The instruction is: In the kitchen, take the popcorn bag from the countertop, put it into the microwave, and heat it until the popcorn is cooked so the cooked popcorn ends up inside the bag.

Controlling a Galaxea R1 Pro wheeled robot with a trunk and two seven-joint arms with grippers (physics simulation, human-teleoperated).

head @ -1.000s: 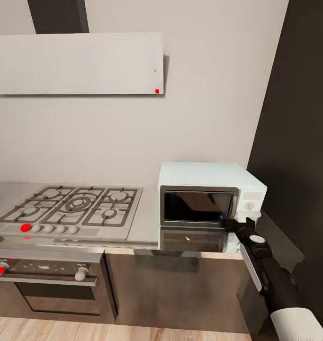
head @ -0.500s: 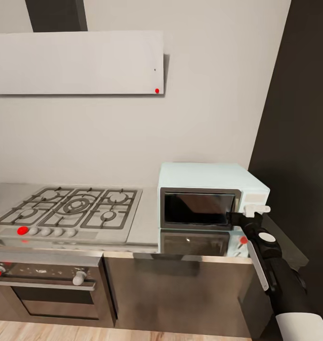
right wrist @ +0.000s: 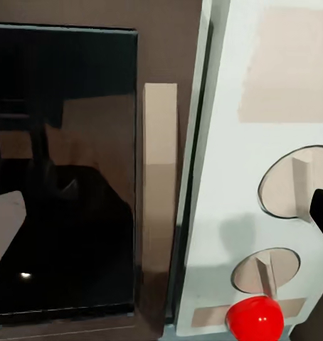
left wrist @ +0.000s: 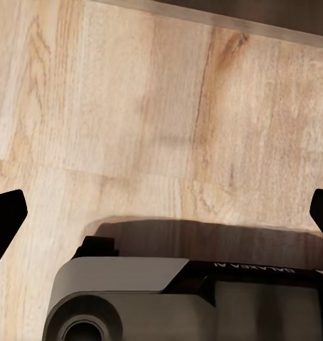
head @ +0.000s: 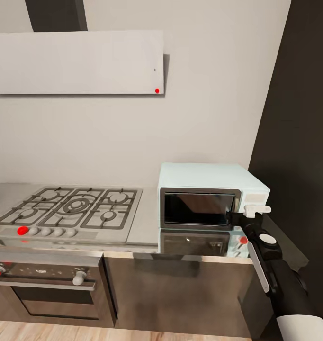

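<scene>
At lower right of the head view, the right gripper (head: 247,219) reaches the microwave (head: 206,187) where door meets white panel; whether its jaws are open cannot be told. The left gripper (left wrist: 161,213), fingers spread, faces wood floor (left wrist: 161,106). Opening the door cleanly likely means hooking its edge (right wrist: 160,192), avoiding the 2 knobs (right wrist: 293,181).

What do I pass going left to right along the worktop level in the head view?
Gas hob → bare stretch of countertop → microwave, door shut → right pincer at the microwave's right front edge → dark cabinet side.
</scene>
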